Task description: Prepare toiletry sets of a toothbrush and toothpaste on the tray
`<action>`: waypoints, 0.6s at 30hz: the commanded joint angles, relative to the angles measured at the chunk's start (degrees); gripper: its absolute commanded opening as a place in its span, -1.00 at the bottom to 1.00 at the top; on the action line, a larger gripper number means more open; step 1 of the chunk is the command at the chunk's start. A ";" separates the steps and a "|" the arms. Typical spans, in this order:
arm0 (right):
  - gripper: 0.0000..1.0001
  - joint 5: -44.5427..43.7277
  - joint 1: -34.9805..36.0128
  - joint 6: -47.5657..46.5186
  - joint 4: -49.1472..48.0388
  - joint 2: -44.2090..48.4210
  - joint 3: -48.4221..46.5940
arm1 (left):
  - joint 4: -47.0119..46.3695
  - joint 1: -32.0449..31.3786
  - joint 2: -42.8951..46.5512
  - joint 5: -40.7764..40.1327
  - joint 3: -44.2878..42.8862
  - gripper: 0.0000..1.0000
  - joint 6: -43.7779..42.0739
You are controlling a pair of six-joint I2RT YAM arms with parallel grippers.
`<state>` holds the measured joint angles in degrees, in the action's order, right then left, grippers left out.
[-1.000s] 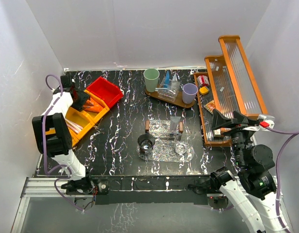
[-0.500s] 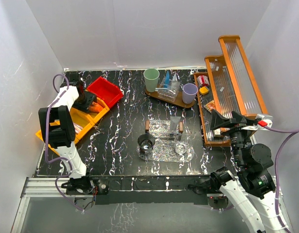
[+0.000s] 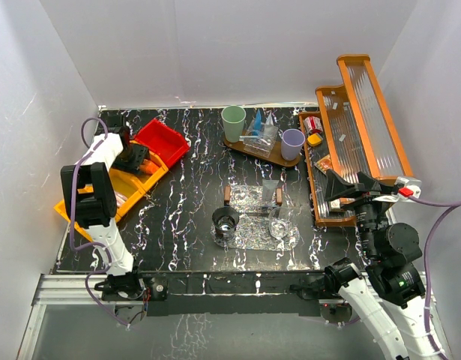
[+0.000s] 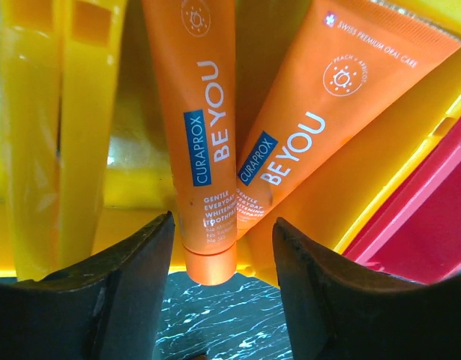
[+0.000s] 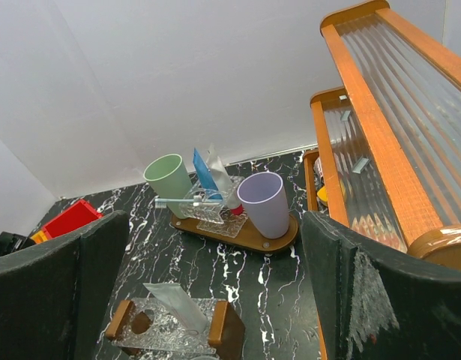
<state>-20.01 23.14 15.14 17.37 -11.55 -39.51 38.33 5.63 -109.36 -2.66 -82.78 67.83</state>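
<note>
Your fingers (image 4: 118, 300) stand apart, flanking the cap end of the left orange tube (image 4: 208, 135). A second orange tube (image 4: 320, 127) lies just beside it in the yellow bin (image 4: 58, 135).

The table (image 3: 187, 217) is patterned black with white marbling. On the brown tray (image 3: 245, 149), a green cup (image 3: 233, 120) and a lilac cup (image 3: 292, 142) are seen. Far left of the tray, orange tubes (image 4: 208, 112) lettered in white are shown in a yellow bin (image 3: 138, 193), beside a red bin (image 3: 161, 141).

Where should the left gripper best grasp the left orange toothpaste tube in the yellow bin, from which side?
Probably at its narrow cap end, from above, squeezing across the width. The left orange toothpaste tube tapers there, juts over the yellow bin's edge and points between the left gripper's open fingers.
</note>
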 commanded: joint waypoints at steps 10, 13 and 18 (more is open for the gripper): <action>0.97 -0.24 -0.10 0.42 -2.49 0.82 0.58 | 7.31 -2.04 -3.76 -4.96 -2.87 -0.17 2.15; 0.97 -0.47 -0.11 0.34 -2.19 1.00 0.35 | 7.04 -2.03 -2.05 -6.28 -2.08 -0.32 2.85; 0.97 -0.40 -0.07 0.10 -2.38 0.69 0.37 | 7.93 -2.07 1.62 -7.32 -2.11 -0.45 3.76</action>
<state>-20.01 23.14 15.16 17.50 -11.31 -38.79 42.04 3.38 -112.55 -5.93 -85.14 70.13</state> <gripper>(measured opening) 0.983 0.399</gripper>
